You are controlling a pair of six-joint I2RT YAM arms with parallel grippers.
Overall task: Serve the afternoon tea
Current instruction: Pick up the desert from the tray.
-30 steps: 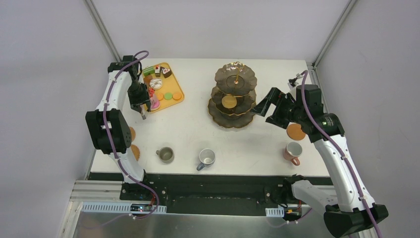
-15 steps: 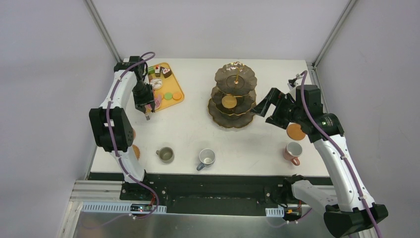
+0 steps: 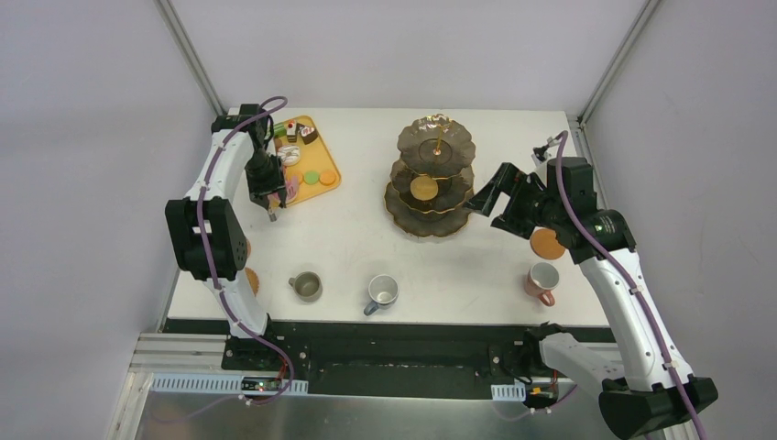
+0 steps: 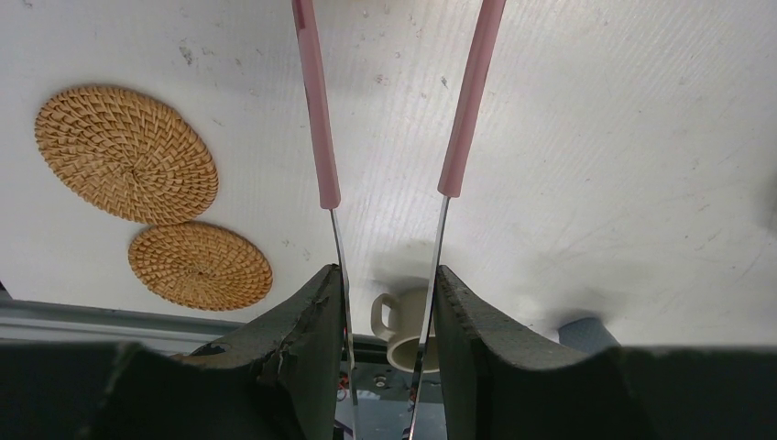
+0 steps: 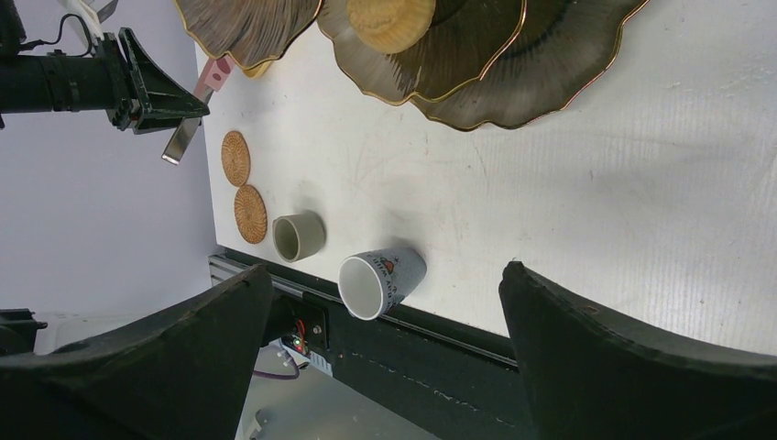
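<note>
The left gripper (image 4: pixel 387 275) pinches the tongs (image 4: pixel 316 101) by their bare metal part, its jaws partly closed on the two arms. It hangs above the near edge of the tray (image 3: pixel 325 160), at the far left of the desk (image 3: pixel 366 229). The tongs' long axis runs almost straight from near to far. Their pink arms spread apart away from the gripper, and a short metal end sticks out on the near side.

On the tray lie cakes (image 3: pixel 298 131), a doughnut (image 3: pixel 290 156) and three macarons (image 3: pixel 311 177).

The stand (image 3: pixel 440 147) is upright at the desk's middle back, with its stem vertical. A tan, bun-like pastry lies flat on what seems to be the middle tier.

The right gripper (image 3: pixel 484 194) is spread wide and holds nothing. It is just beside the stand's right rim and points at it.

Along the near edge:
- The olive mug (image 3: pixel 305 286) has its handle to the left.
- The blue mug (image 3: pixel 382 291) has its handle near-left.
- The pink mug (image 3: pixel 542 278) has its handle toward the near edge.

Two coasters (image 4: pixel 126 153) lie flat at the left edge, and a third coaster (image 3: pixel 547 243) lies just behind the pink mug.
</note>
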